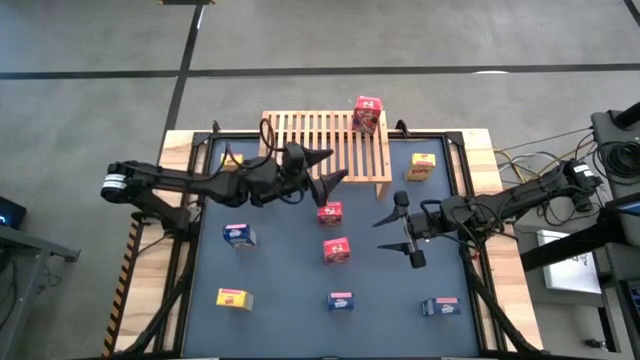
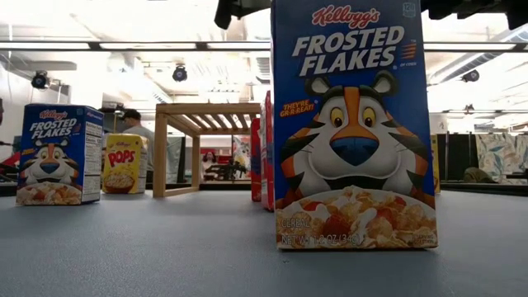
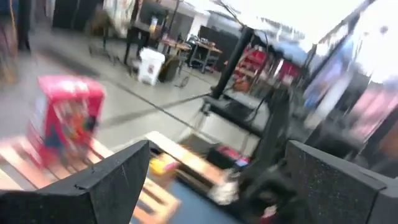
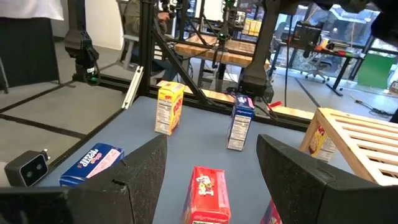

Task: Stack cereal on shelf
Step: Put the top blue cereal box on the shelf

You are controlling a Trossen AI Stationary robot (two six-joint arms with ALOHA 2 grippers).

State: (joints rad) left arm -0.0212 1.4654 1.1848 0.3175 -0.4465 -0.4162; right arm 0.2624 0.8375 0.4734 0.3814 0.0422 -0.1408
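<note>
The wooden shelf point(image 1: 325, 145) stands at the table's far edge, with one red cereal box point(image 1: 367, 113) upright on the right end of its slatted top. My left gripper point(image 1: 325, 170) hangs open and empty over the shelf's near edge; in its wrist view point(image 3: 217, 186) the red box point(image 3: 65, 118) lies ahead. My right gripper point(image 1: 404, 228) is open and empty above the mat, right of two red boxes point(image 1: 330, 213) point(image 1: 336, 249). One of them point(image 4: 208, 193) shows ahead between its fingers, apart from them.
On the dark mat are yellow boxes point(image 1: 422, 166) point(image 1: 232, 158) point(image 1: 234, 297) and blue boxes point(image 1: 238, 234) point(image 1: 340, 300) point(image 1: 440, 306). A blue box point(image 2: 351, 124) stands close to the low camera. Black frame rails point(image 1: 460, 150) border the mat.
</note>
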